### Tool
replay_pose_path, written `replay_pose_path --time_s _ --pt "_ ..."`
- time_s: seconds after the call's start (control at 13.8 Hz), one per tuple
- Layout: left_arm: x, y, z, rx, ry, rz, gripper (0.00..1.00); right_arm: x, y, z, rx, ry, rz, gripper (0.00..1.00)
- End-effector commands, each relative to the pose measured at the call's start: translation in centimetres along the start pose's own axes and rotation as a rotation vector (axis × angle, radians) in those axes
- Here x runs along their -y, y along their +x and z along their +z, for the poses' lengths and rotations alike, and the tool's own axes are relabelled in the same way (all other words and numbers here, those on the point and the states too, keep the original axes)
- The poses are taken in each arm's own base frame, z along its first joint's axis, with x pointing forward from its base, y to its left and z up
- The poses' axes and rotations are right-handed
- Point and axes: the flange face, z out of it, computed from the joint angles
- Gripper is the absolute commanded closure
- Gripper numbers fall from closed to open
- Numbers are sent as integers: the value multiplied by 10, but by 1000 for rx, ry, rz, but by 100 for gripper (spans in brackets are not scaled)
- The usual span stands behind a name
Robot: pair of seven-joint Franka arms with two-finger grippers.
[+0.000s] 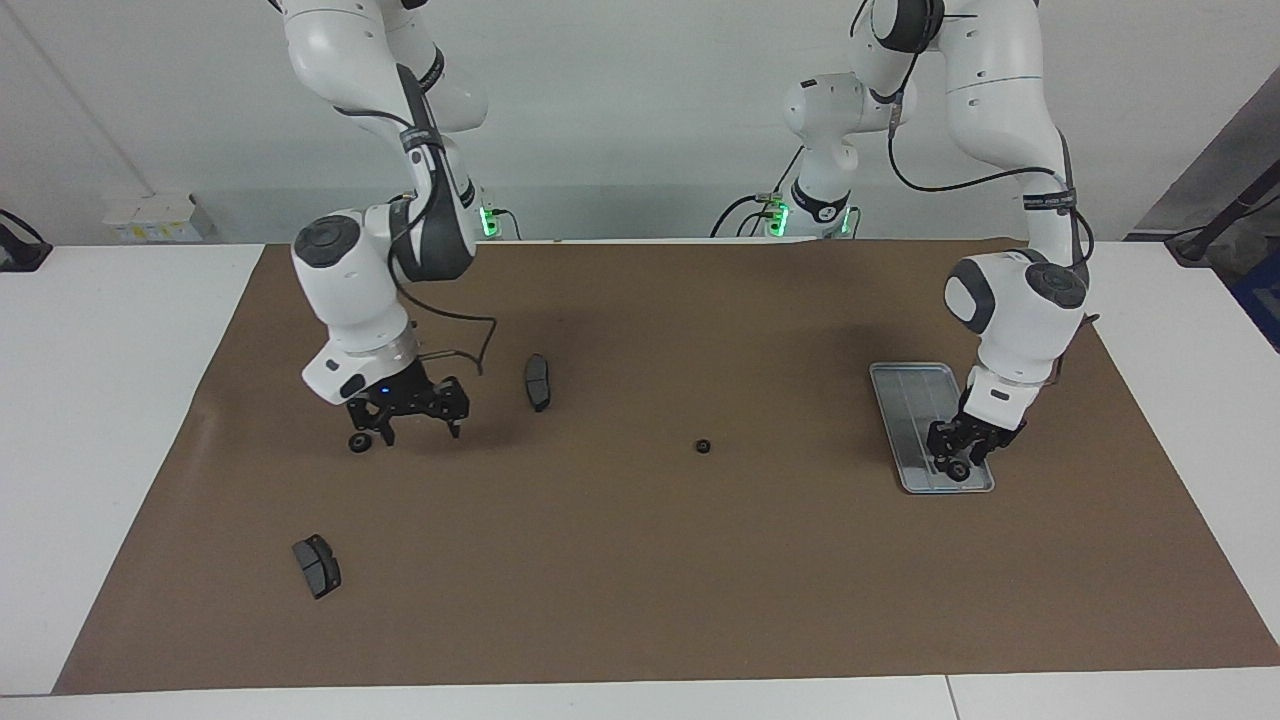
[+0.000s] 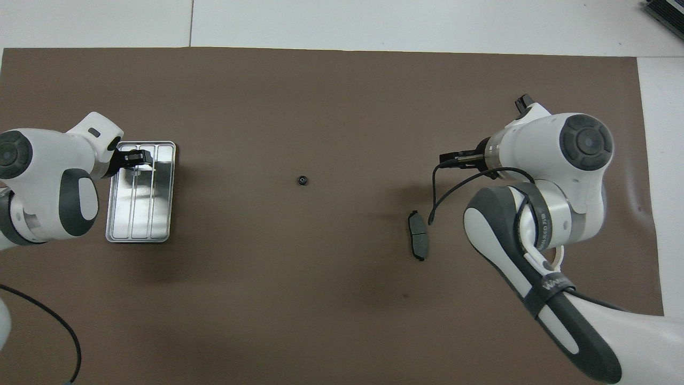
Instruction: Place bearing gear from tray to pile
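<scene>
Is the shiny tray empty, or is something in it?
Not empty. One small black bearing gear lies in the silver tray, at its end farther from the robots, right under the left claw.

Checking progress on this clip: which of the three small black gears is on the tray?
The gear under the left end effector, on the tray. The other two lie on the brown mat.
</scene>
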Motion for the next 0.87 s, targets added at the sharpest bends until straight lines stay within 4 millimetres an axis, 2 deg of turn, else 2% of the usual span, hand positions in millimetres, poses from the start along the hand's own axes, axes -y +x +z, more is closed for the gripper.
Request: replay_pose_path --time_s 0.0,0.07,0.14,0.29,0.43,0.65,0.79 --pt "3 -5 3 -9 -1 11 51 55 19 1 31 13 61 0" --pt "3 -6 3 -7 -1 9 56 70 20 0 26 -10 61 0" --pt "3 -6 3 -7 -1 9 62 74 25 -3 17 -30 70 0" --pt "3 -3 1 -11 -1 9 74 124 21 4 37 -26 77 4" --pt "-1 9 -7 -26 -4 12 88 159 35 6 55 -27 132 5" --pt "-7 24 -16 -26 -7 14 94 215 32 29 61 -60 175 11" --pt "-12 36 -26 -19 -15 11 94 235 34 39 49 -49 189 16"
